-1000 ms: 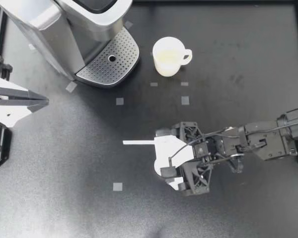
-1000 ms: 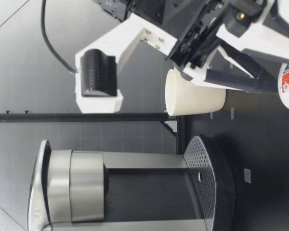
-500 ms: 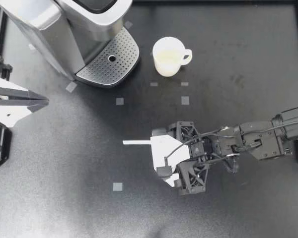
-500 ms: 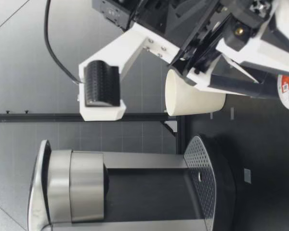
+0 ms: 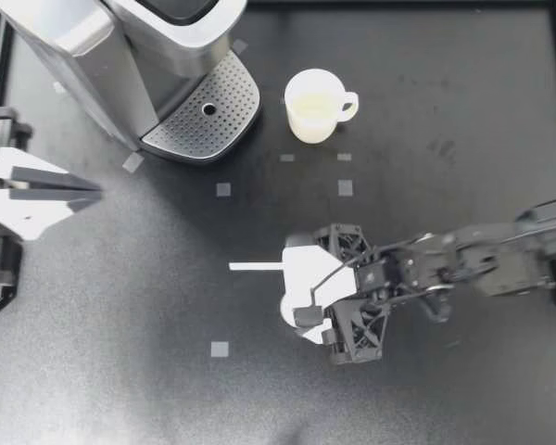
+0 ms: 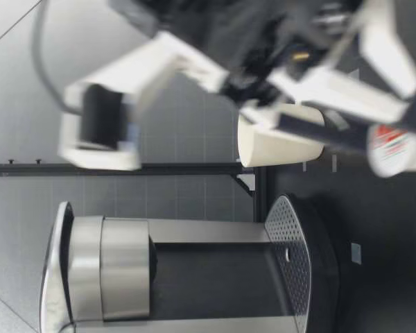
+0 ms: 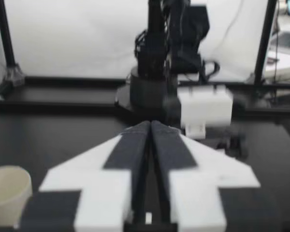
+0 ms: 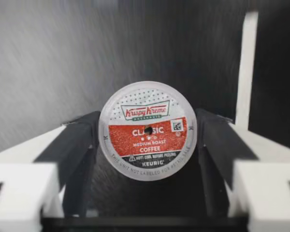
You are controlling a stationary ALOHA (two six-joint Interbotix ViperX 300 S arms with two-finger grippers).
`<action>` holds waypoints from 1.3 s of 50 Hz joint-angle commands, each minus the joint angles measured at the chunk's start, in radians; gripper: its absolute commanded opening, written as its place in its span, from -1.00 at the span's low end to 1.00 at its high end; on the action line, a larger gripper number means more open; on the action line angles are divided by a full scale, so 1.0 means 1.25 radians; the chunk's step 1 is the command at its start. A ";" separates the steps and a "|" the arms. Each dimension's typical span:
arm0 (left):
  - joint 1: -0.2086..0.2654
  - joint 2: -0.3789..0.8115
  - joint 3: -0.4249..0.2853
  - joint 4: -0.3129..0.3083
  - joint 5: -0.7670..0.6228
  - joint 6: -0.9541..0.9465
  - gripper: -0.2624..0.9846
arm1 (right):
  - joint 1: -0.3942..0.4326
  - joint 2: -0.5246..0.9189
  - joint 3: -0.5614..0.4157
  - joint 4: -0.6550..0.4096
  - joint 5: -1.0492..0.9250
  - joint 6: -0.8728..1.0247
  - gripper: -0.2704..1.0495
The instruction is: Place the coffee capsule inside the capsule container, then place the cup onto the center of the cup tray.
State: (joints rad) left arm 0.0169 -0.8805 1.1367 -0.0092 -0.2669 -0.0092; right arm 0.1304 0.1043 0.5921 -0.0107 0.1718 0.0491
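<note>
My right gripper [image 5: 295, 292] is low over the middle of the table, shut on the coffee capsule [image 8: 147, 130]. Both dark fingers press its rim from either side, foil lid facing the wrist camera. In the low view the capsule [image 6: 395, 149] hangs a little above the table, blurred. The white cup [image 5: 313, 105] stands upright beside the coffee machine [image 5: 120, 46], apart from the perforated cup tray [image 5: 204, 111], which is bare. My left gripper [image 5: 74, 193] hovers at the table's left edge, shut on nothing, its fingers [image 7: 135, 145] pressed together.
A thin white strip [image 5: 255, 267] lies on the table just ahead of my right gripper. Small grey tape squares [image 5: 223, 189] dot the black mat. The machine fills the far left corner. The cup [image 7: 7, 193] also shows in the left wrist view.
My right gripper has narrowed its fingers onto the capsule and raised it slightly off the table. My left gripper has shifted a little toward the middle.
</note>
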 commanded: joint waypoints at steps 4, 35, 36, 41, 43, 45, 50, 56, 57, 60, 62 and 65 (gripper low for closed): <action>0.013 0.058 -0.093 -0.006 0.107 0.000 -0.35 | -0.005 -0.072 0.011 0.029 -0.056 0.022 0.29; 0.055 0.441 -0.634 0.303 1.038 -0.072 -0.35 | -0.043 -0.155 0.104 0.032 -0.124 0.082 0.28; 0.047 0.452 -0.645 0.330 1.063 -0.083 -0.35 | -0.047 -0.160 0.108 0.032 -0.128 0.082 0.28; -0.013 0.504 -0.692 0.491 1.168 -0.144 -0.36 | -0.061 -0.189 0.134 0.032 -0.158 0.077 0.28; -0.037 0.519 -0.699 0.546 1.192 -0.163 -0.36 | -0.065 -0.200 0.142 0.031 -0.173 0.075 0.28; -0.056 0.533 -0.704 0.595 1.210 -0.183 -0.36 | -0.071 -0.210 0.151 0.031 -0.188 0.075 0.28; -0.091 0.560 -0.704 0.680 1.232 -0.223 -0.36 | -0.077 -0.232 0.171 0.026 -0.216 0.074 0.28; -0.115 0.603 -0.699 0.752 1.244 -0.268 -0.36 | -0.081 -0.250 0.189 0.023 -0.241 0.074 0.28; -0.117 0.611 -0.697 0.765 1.246 -0.271 -0.36 | -0.081 -0.252 0.193 0.023 -0.243 0.072 0.28; -0.123 0.636 -0.696 0.801 1.255 -0.288 -0.36 | -0.082 -0.256 0.200 0.022 -0.250 0.071 0.28; -0.126 0.653 -0.695 0.830 1.265 -0.297 -0.36 | -0.082 -0.258 0.204 0.021 -0.254 0.071 0.28; -0.133 0.681 -0.690 0.884 1.286 -0.313 -0.36 | -0.081 -0.259 0.207 0.018 -0.259 0.071 0.28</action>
State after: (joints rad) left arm -0.1365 -0.0476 0.2823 1.0216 1.3162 -0.3835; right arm 0.0353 -0.1917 0.8575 0.0169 -0.1350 0.1396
